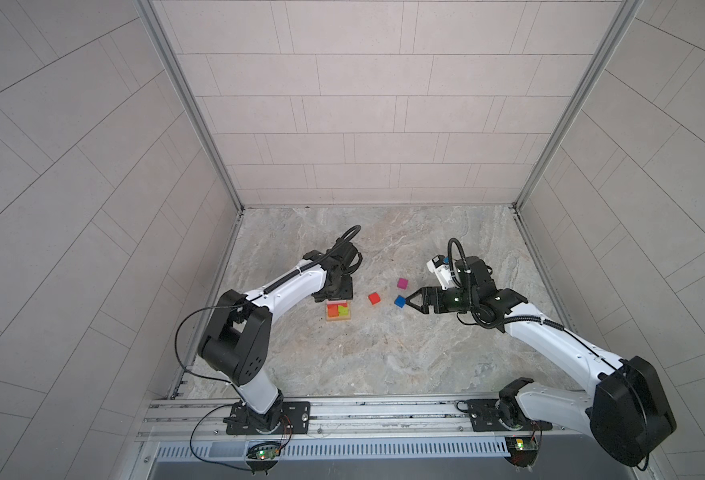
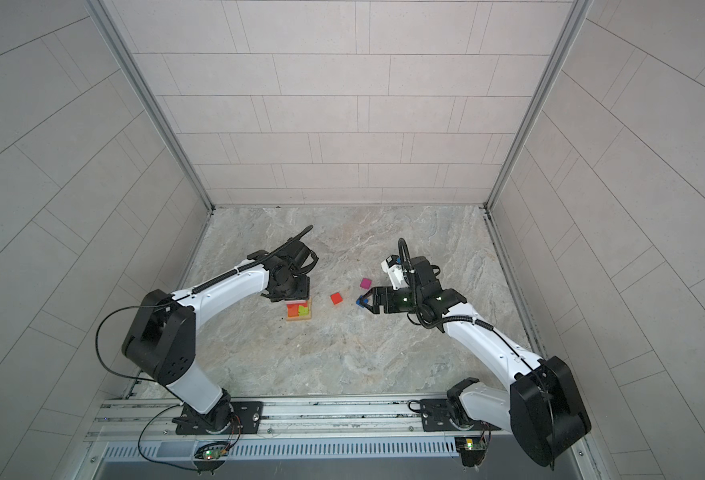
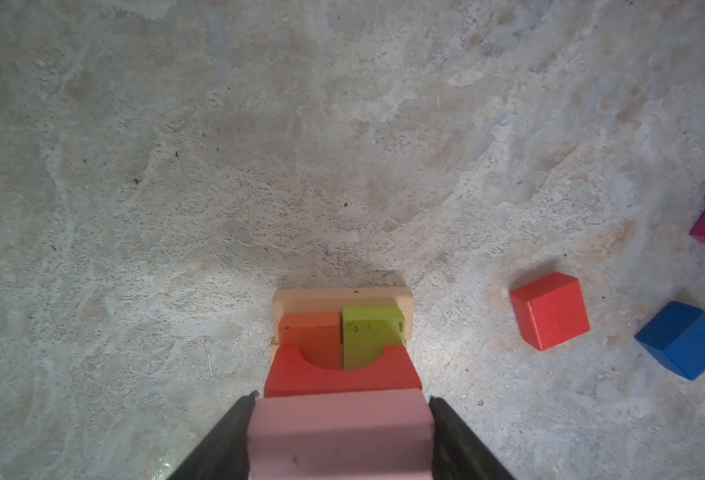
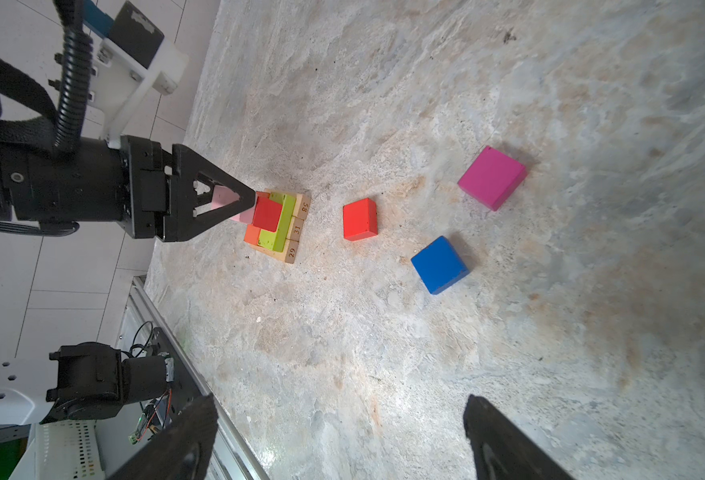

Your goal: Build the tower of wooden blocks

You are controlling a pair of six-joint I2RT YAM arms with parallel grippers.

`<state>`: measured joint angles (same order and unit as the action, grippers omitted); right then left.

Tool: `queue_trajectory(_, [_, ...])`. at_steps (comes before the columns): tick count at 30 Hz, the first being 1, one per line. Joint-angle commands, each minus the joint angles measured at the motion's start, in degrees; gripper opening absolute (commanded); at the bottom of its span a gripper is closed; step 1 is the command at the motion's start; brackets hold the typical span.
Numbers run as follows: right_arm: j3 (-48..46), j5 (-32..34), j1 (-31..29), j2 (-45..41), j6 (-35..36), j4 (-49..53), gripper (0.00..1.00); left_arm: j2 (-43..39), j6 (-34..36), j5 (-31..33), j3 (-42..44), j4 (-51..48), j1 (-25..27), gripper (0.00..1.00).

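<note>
Soft even light, faint shadows. My left pincer (image 3: 342, 397) blurs close up; worktop (image 4: 384, 374) glints; walls (image 1: 72, 166) bow.

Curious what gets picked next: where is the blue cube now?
In both top views the blue cube lies on the table, right of centre, just off the open right end effector, with the red cube and magenta cube nearby.

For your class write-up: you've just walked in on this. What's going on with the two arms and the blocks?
The left gripper grips a pink block at the tower, right beside the red arch. The arch sits on the orange block and lime block, over tan bars. The right gripper is open and empty near the blue cube. The blue cube, the red cube and the magenta cube lie loose on the table.
</note>
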<state>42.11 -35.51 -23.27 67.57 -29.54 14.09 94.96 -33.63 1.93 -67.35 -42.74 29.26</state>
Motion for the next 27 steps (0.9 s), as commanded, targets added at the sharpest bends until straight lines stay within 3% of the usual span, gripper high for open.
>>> queue_trajectory(1, [1.57,0.64,-0.38,0.31,0.95,1.05,0.94,-0.37,-0.12,0.9,-0.06,-1.73,-0.16,0.69])
queue_trajectory(15, [1.31,0.87,-0.38,0.1,1.19,1.38,0.94,-0.1,-0.56,0.18,-0.53,-1.27,0.09,0.72])
queue_trajectory(21, [1.27,0.88,-0.38,0.02,1.29,1.47,0.94,-0.47,-0.58,-0.15,-0.94,-1.29,0.28,0.82])
queue_trajectory(27, [1.31,1.06,-0.38,-0.16,1.36,1.74,0.94,-0.57,-0.55,-1.41,-1.41,-1.29,0.56,0.84])
